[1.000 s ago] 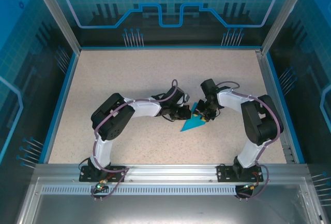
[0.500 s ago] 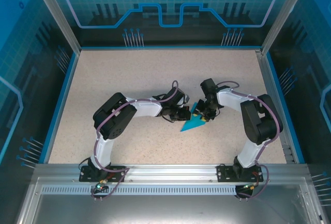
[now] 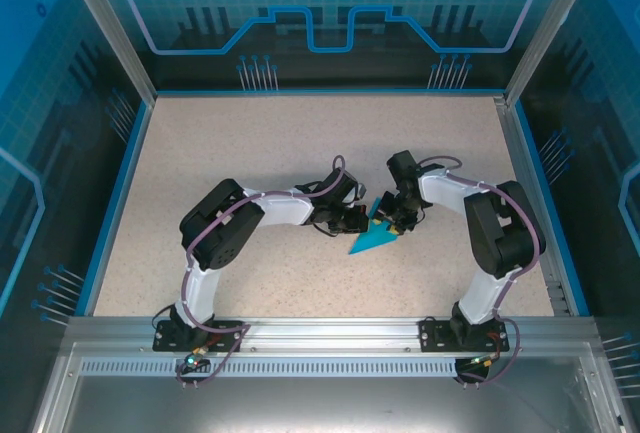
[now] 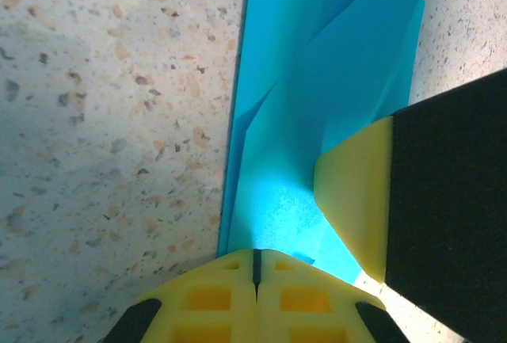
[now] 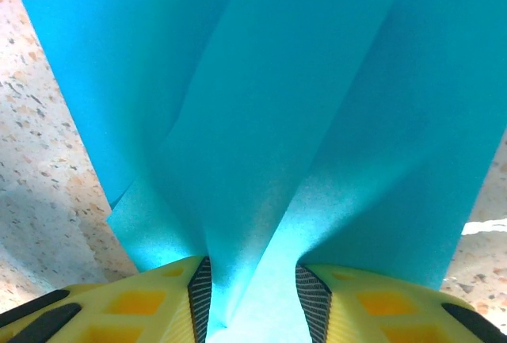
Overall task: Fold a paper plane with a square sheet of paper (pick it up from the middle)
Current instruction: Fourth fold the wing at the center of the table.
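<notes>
The paper plane [image 3: 375, 240] is a cyan-blue sheet folded to a pointed wedge, lying mid-table with its tip toward the near left. My left gripper [image 3: 362, 219] is shut, its yellow tips [image 4: 255, 257] pressed together at the paper's [image 4: 317, 81] near edge, nothing visibly between them. My right gripper [image 3: 397, 225] meets it from the right. Its jaws [image 5: 252, 295] stand apart around a raised centre fold of the paper [image 5: 301, 105], whose two flaps spread flat on either side. One right finger [image 4: 356, 200] rests on the paper close beside the left tips.
The speckled beige table [image 3: 250, 153] is ringed by blue walls and an aluminium frame. A metal rail [image 3: 320, 328] carries both arm bases at the near edge. The two arms' elbows bow outward, left and right of the paper.
Almost nothing moves. The right jaws have eased slightly wider around the fold. The left arm has shifted a touch, with its gripper still shut at the paper.
</notes>
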Robot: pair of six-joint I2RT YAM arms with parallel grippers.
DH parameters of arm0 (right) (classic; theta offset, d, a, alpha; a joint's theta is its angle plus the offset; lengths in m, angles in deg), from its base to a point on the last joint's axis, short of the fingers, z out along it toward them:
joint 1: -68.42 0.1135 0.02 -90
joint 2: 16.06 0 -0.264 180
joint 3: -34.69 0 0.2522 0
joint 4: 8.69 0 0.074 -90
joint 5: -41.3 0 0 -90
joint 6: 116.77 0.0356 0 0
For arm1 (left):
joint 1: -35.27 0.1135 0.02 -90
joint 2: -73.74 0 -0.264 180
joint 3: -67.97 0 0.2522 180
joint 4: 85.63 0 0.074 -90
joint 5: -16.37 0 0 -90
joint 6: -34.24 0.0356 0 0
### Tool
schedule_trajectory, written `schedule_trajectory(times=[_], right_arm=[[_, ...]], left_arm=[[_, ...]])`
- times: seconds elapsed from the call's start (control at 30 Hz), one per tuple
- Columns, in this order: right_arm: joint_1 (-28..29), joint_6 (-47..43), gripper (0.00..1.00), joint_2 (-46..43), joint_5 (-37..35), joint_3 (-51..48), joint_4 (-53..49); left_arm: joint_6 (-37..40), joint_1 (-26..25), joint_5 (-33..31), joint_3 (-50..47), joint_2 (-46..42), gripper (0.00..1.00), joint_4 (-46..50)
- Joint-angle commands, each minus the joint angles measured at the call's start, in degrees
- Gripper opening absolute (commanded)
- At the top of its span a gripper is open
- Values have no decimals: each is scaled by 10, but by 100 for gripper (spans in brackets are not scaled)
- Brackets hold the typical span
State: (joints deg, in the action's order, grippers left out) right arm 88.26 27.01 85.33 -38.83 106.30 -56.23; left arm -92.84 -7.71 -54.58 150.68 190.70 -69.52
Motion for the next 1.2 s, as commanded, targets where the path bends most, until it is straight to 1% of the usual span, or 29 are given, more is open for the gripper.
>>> schedule_trajectory(times=[0.0,0.13,0.27,0.33,0.4,0.47,0.5,0.6,0.73,0.93,1.07,1.17], right_arm=[[1,-16,40,23,2,-21,21],[-14,-23,45,-53,12,-42,54],[-31,-50,53,-153,12,-66,72],[-37,-75,53,-187,18,-71,79],[-40,-103,51,-205,39,-93,96],[-40,-111,46,-204,60,-102,113],[-39,-108,41,-196,70,-108,124],[-39,-98,33,-169,103,-124,167],[-38,-94,26,-132,129,-131,204],[-30,-99,24,-90,149,-120,224],[-26,-96,24,-67,141,-115,218],[-27,-96,23,-61,123,-116,206]], left_arm=[[17,-4,-19,-1,13,1,60],[17,-4,-19,-2,17,1,68],[19,-4,-21,-3,18,0,78],[21,-4,-22,-1,18,0,83],[24,-4,-21,-1,17,0,87],[29,-4,-22,1,18,0,91],[30,-4,-24,3,18,0,93],[32,-4,-26,6,18,0,98],[33,-4,-25,8,18,0,101],[40,-4,-17,16,18,1,104],[45,-3,-15,24,17,2,110],[48,-3,-12,27,14,2,110]])
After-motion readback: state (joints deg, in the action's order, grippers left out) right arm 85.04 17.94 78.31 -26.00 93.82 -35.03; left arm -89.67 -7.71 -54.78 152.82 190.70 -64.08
